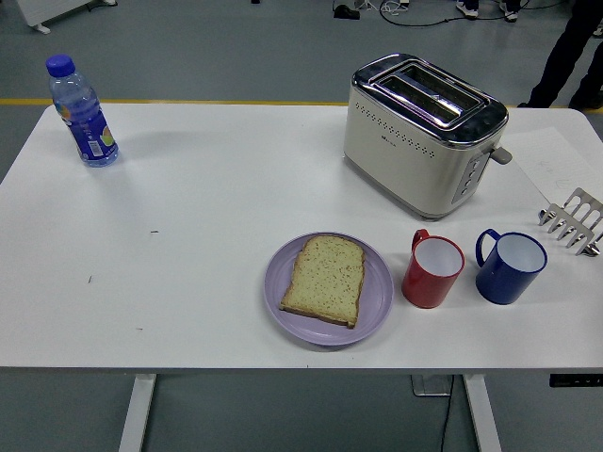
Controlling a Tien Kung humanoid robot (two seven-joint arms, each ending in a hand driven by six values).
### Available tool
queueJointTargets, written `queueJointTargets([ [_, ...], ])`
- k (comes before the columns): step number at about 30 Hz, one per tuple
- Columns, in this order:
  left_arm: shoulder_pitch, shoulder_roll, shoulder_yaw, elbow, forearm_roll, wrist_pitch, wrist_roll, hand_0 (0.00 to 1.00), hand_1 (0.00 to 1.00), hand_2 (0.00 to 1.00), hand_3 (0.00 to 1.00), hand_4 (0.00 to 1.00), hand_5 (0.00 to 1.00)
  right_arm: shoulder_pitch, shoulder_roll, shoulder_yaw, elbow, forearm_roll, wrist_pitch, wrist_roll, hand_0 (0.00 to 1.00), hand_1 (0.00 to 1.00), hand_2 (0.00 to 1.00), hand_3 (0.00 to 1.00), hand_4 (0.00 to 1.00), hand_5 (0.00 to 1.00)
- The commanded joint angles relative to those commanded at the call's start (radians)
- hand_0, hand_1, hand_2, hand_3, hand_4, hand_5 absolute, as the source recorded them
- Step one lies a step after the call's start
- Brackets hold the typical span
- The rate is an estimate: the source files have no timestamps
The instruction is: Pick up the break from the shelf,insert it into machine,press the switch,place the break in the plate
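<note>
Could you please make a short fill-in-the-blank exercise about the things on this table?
1. The slice of bread lies on the ____ plate.
2. The toast rack at the table's right edge holds ____ slices.
3. Between the plate and the blue mug stands a ____ mug.
4. Both slots of the toaster are ____.

Missing words: purple; no; red; empty
</note>
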Motion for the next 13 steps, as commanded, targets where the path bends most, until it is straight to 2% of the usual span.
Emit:
queueJointTargets([
  [13,-0.002,-0.001,-0.01,0.0,0.013,0.0,0.003,0.687,0.693,0.766,0.723,0.556,0.998,0.005,0.005,0.001,-0.001,-0.001,0.0,-0.002,0.688,0.651,0.687,0.628,0.5,0.245],
])
